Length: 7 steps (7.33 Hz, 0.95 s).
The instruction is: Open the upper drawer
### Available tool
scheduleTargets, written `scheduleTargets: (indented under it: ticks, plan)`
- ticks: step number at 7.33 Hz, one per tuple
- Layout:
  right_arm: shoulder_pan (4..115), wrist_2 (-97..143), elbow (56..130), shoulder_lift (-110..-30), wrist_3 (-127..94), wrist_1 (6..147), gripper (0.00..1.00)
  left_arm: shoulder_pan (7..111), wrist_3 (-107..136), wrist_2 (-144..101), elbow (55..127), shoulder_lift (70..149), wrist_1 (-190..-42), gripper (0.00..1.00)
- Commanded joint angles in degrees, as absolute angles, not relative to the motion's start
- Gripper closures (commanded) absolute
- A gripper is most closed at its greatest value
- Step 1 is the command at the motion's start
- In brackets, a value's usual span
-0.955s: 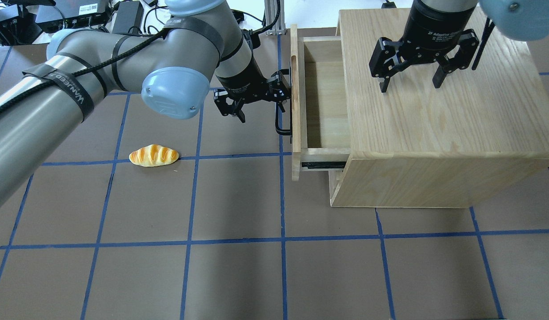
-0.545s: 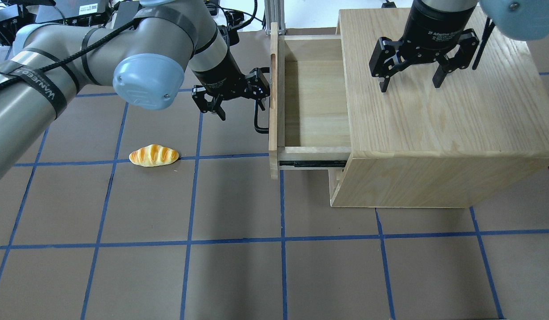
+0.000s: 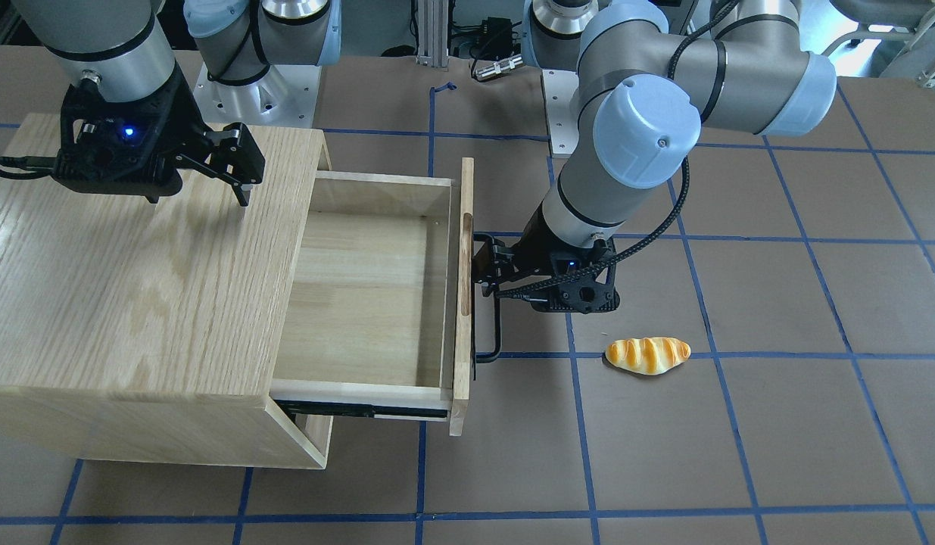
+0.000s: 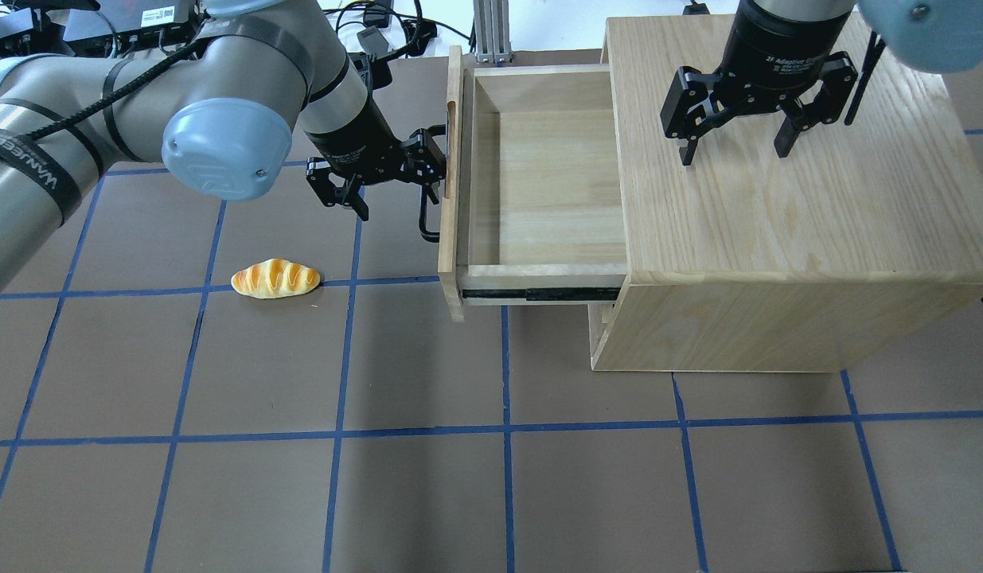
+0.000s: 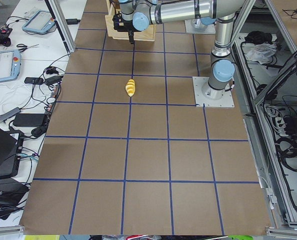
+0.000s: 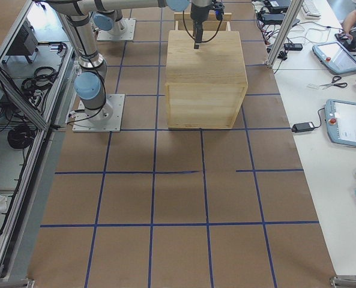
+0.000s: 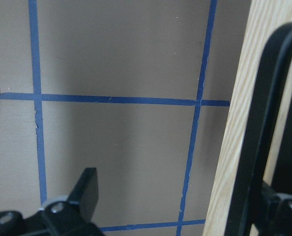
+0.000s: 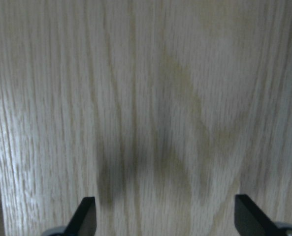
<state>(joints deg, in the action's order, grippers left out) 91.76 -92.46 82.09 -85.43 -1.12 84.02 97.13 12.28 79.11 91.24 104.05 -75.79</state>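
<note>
Surface (image 4: 220,493): flat matte brown, gridded with blue tape lines.

Cabinet (image 4: 778,199): big boxy light-oak body with strong grain on top, sitting on the robot's right side of the surface.

Upper drawer (image 4: 555,175): wide, shallow, pale plank bottom, thin wood walls. It is pulled well out of the cabinet toward the robot's left, with most of the interior exposed. The front panel is upright with a long oval slot. A black metal slide rail (image 4: 539,294) shows along its near side.

Left arm (image 4: 220,103): grey tube with pale blue joint caps and a black cable strapped on.

Right end effector (image 4: 735,155): black, two fingers spread wide, gripping nothing, over the cabinet top. I cannot tell if the tips touch the wood.

Left end effector (image 4: 399,191): black, fingers wide apart and not clamped. One finger sits at the drawer front by the bar handle (image 4: 422,219), and the other hangs free over the surface. The handle is a thin black bar with rounded ends, standing off the panel.

Bread roll (image 4: 275,278): small, glossy, golden oval with pale stripes, lying on the surface well apart from the drawer.

Versus 0.5 s ago, the drawer front is further from the cabinet and more of the plank bottom is visible. The left arm and end effector have shifted away with it. The right end effector, roll and cabinet are unchanged.
</note>
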Motion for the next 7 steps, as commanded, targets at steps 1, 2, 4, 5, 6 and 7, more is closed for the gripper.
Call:
scheduleTargets:
  ticks: [1,2,4,5,6,7]
  plan:
    - [91.7,-92.5,82.1,-85.4,-1.1,84.0,0.00,96.5,11.7,79.1,91.4,103.7,-76.4,0.00]
    - [91.7,-92.5,82.2,-85.4,-1.1,84.0,0.00,96.5,11.7,79.0,91.3,103.5,-76.6,0.00]
    - [91.7,-92.5,82.1,-85.4,-1.1,84.0,0.00,96.6,11.7,78.6,90.5,103.4,-76.6,0.00]
    - [91.7,-92.5,82.1,-85.4,-1.1,84.0,0.00,96.5,11.7,78.6,90.4,103.1,-76.6,0.00]
    - [91.8,-92.5,82.1,-85.4,-1.1,84.0,0.00,96.5,11.7,78.4,90.3,102.4,-77.0,0.00]
    - [91.8,-92.5,82.1,-85.4,-1.1,84.0,0.00,96.5,11.7,78.3,89.8,101.2,-78.8,0.00]
